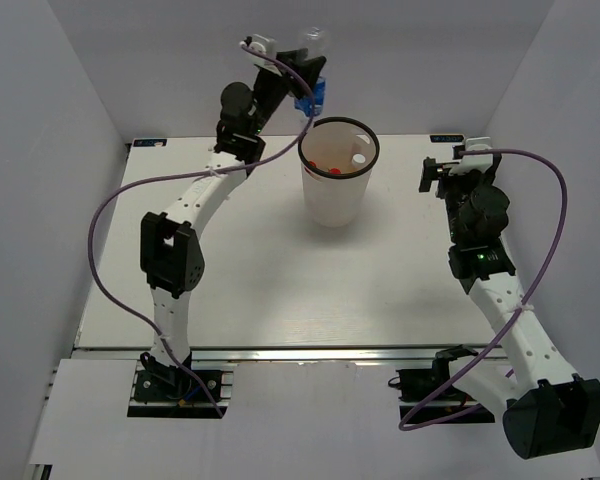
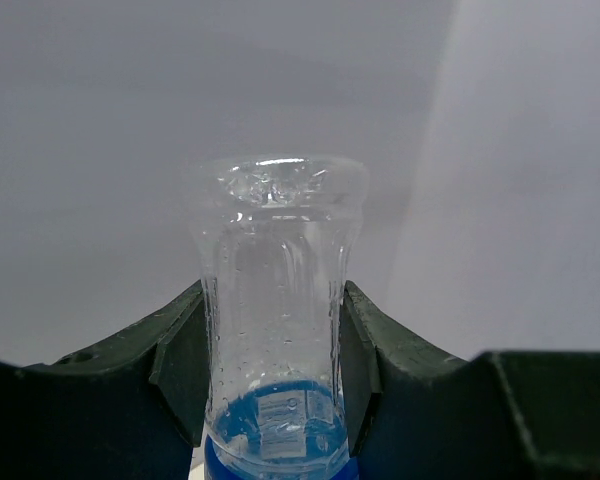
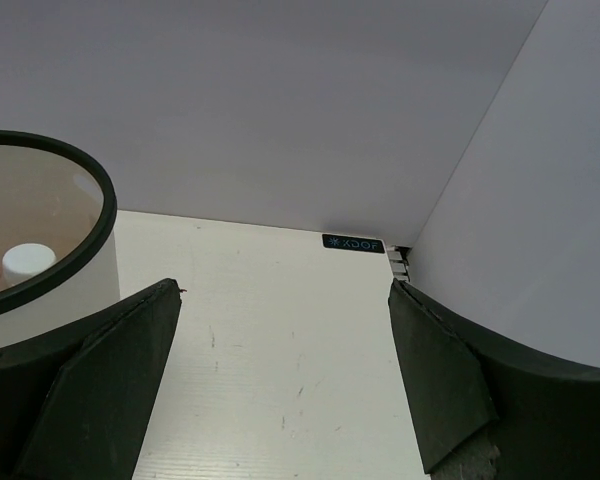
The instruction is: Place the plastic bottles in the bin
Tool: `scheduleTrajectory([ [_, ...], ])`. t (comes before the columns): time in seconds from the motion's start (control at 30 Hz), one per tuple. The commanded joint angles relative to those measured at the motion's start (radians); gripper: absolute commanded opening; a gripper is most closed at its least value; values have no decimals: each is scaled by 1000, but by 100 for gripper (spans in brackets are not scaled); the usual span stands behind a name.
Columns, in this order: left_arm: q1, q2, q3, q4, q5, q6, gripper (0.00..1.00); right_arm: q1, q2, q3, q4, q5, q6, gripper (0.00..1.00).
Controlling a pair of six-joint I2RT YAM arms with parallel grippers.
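Left gripper [image 1: 308,90] clamped on a clear, blue-labelled bottle [image 2: 277,280], raised just beyond the bin [image 1: 337,205]; red caps [image 1: 325,168] and a white cap [image 3: 28,260] show inside. Right gripper [image 3: 285,300] spread apart, near the bin.

Plain grey-white walls [image 1: 180,60] close in the left, right and top of frame. White table [image 1: 280,290] at centre, with a metal rail [image 1: 280,353] along its lower edge.

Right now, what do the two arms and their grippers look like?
The left arm and the right arm both have white perforated links and black joint housings. A purple cable loops along each. The fingers are dark and wedge-shaped. A small green light glows on the left arm.
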Motion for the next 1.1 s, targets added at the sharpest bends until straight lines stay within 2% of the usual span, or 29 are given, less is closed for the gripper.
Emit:
scheduleTrajectory([
  [0.0, -32, -17, 62, 19, 34, 47, 17, -14, 10, 6, 40, 2, 13, 89],
  [0.2, -58, 17, 63, 76, 64, 14, 17, -33, 26, 7, 32, -30, 32, 89],
  [0.3, -80, 49, 45, 108, 37, 12, 17, -37, 27, 0, 32, -34, 38, 89],
  [0.4, -89, 80, -27, 213, 23, 11, 17, -40, 27, -5, 31, -41, 38, 89],
  [0.43, -89, 88, -56, 312, 17, 4, 17, -42, 26, -3, 31, -44, 36, 89],
  [0.5, -91, 111, -87, 385, -8, -11, 16, -44, 26, -2, 31, -57, 30, 89],
  [0.57, -92, 175, -46, 395, -9, -14, 16, -45, 24, -3, 31, -64, 26, 89],
  [0.63, -92, 253, 66, 345, 8, -19, 16, -47, 26, -3, 29, -64, 18, 89],
  [0.73, -100, 301, 140, 315, 54, -20, 17, -50, 30, -5, 29, -61, 13, 89],
  [0.9, -115, 234, -39, 437, 35, 23, 22, -54, 38, -11, 32, -71, 10, 89],
  [0.93, -118, 223, -112, 462, 26, 26, 25, -54, 41, -11, 32, -74, 13, 89],
  [1.07, -124, 204, -199, 502, 14, 26, 35, -57, 46, -11, 32, -91, 15, 89],
])
